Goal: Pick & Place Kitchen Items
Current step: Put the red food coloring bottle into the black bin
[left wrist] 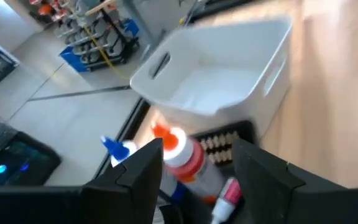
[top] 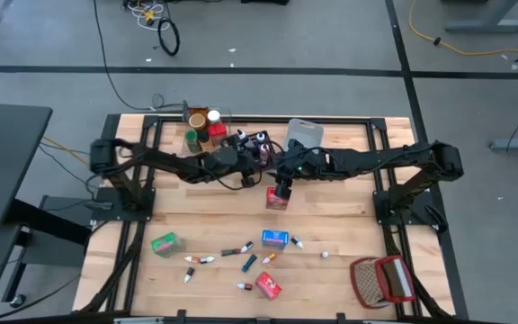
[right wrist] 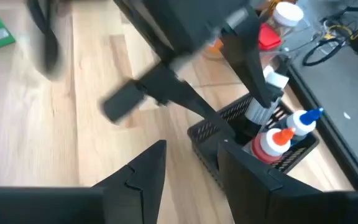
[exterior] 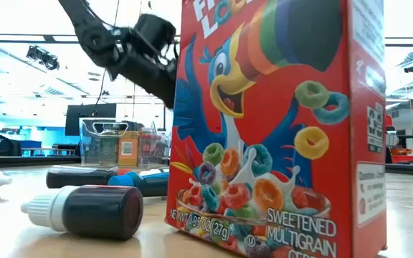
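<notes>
My left gripper (left wrist: pixel 197 155) is open over the black bin (top: pixel 261 144) at the table's far middle. An orange-capped bottle (left wrist: pixel 182 152) and a blue-capped one (left wrist: pixel 118 148) stand in that bin just beyond its fingers. My right gripper (right wrist: pixel 191 155) is open too, with table and a corner of the black bin showing between its fingers. In the high view the right gripper (top: pixel 282 185) hovers over a red box (top: pixel 277 200) standing on the table. A green box (top: pixel 163 243), a blue box (top: pixel 274 238), a red cereal box (exterior: pixel 278 122) and several colouring tubes (top: pixel 241 256) lie near the front edge.
A grey-blue bin (left wrist: pixel 216 74) sits just right of the black bin. A clear bin (top: pixel 203 126) with jars sits to its left. The red-and-white wire basket (top: pixel 383 281) is at the near right corner. The two arms meet closely at the table's middle.
</notes>
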Tool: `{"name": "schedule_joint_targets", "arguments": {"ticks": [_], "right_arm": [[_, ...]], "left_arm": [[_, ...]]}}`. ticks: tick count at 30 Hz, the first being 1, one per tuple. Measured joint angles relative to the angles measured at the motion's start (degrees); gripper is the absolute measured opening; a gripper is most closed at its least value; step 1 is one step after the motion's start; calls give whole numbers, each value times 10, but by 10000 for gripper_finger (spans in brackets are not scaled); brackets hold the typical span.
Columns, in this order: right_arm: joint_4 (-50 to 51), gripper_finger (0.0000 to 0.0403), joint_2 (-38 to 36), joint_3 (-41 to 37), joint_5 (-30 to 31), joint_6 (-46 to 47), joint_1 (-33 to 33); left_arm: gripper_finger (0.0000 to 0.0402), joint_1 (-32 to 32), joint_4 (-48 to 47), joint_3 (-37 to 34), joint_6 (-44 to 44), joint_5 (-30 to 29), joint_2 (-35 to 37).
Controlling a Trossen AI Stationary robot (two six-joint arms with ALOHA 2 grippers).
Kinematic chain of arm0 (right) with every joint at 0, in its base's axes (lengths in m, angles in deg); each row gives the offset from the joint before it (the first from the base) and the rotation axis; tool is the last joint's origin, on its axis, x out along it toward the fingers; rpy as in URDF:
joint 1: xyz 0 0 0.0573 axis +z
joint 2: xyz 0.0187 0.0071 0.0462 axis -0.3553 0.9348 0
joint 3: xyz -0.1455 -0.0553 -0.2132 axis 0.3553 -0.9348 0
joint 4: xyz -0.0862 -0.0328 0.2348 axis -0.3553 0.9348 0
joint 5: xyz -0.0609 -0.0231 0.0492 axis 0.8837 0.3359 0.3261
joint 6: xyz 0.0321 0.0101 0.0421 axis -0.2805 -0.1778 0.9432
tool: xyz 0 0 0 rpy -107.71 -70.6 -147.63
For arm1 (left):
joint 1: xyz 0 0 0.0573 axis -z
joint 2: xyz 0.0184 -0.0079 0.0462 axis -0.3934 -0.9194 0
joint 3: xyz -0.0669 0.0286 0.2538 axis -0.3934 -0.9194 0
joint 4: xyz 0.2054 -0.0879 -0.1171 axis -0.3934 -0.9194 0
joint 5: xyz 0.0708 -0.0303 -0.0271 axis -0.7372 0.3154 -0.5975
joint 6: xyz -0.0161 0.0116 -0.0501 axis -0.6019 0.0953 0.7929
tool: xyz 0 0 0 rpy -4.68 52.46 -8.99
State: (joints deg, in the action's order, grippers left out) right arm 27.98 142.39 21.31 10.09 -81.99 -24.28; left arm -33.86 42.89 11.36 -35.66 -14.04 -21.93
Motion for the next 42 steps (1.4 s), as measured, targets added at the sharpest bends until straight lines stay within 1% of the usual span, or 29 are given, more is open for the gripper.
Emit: {"name": "schedule_joint_targets", "arguments": {"ticks": [4,7,11,13,16,18,19,23,25,29,32,35,39,42], "right_arm": [[-1,155,0,0,1,0,3],[-3,155,0,0,1,2,5],[-3,155,0,0,1,14,6],[-3,155,0,0,1,14,7],[-3,155,0,0,2,14,7],[-5,155,0,0,2,14,7],[-6,155,0,0,2,14,7],[-13,155,0,0,2,9,7],[-14,155,0,0,2,8,7],[-14,155,0,0,2,12,7],[-15,155,0,0,2,13,7],[-17,155,0,0,2,13,7],[-21,155,5,0,1,13,7],[-25,155,11,0,2,13,10]], "left_arm": [[195,18,-83,0,42,28,88],[191,31,-170,0,61,70,158],[188,52,-280,0,105,139,239],[187,63,-330,0,139,189,271],[187,83,-376,0,204,262,305],[187,100,-399,0,244,291,318],[187,110,-411,0,260,297,322],[187,156,-434,-1,309,295,323],[187,184,-429,-8,327,294,320],[187,253,-423,-31,330,270,303],[188,308,-354,-56,341,234,281],[191,356,-289,-68,357,192,242],[206,401,-253,-68,356,121,192],[226,418,-232,-68,372,97,150]]}}
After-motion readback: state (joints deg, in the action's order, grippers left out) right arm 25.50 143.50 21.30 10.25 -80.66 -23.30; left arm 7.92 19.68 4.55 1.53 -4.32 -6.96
